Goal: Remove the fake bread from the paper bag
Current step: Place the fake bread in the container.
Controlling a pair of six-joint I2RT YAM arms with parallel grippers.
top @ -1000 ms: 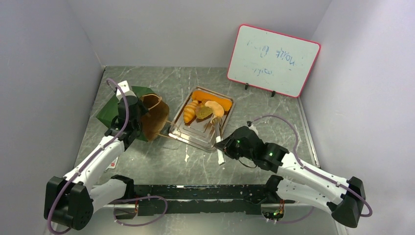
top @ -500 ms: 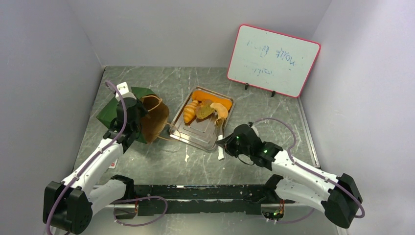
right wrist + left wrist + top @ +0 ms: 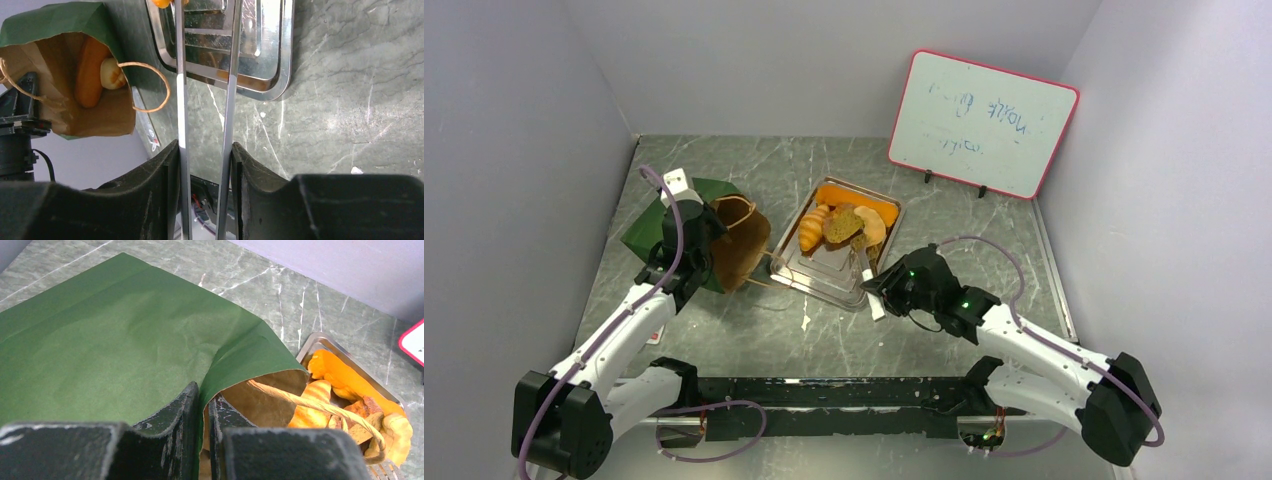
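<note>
The paper bag (image 3: 724,245) lies on its side at the left, dark green outside and brown inside, its mouth facing the tray. My left gripper (image 3: 696,238) is shut on the bag's upper rim (image 3: 202,400), one finger inside and one outside. In the right wrist view the bag (image 3: 55,20) holds an orange sausage-shaped bread (image 3: 90,70) and a pale roll (image 3: 111,73). My right gripper (image 3: 881,297) is shut on metal tongs (image 3: 181,100), whose arms point over the steel tray (image 3: 824,290). The tong tips are cut off at the top of the right wrist view.
The tray holds a croissant (image 3: 812,230), an orange piece (image 3: 854,195), a brown slice (image 3: 844,222) and a pale piece (image 3: 873,230). A whiteboard (image 3: 982,122) stands at the back right. The bag's twisted handle (image 3: 150,87) sticks out from its rim towards the tray. Walls close in left and right.
My right gripper with the tongs has moved a little left and towards the tray. The brown slice and the pale piece have shifted in the tray. My left gripper keeps its hold on the bag.
</note>
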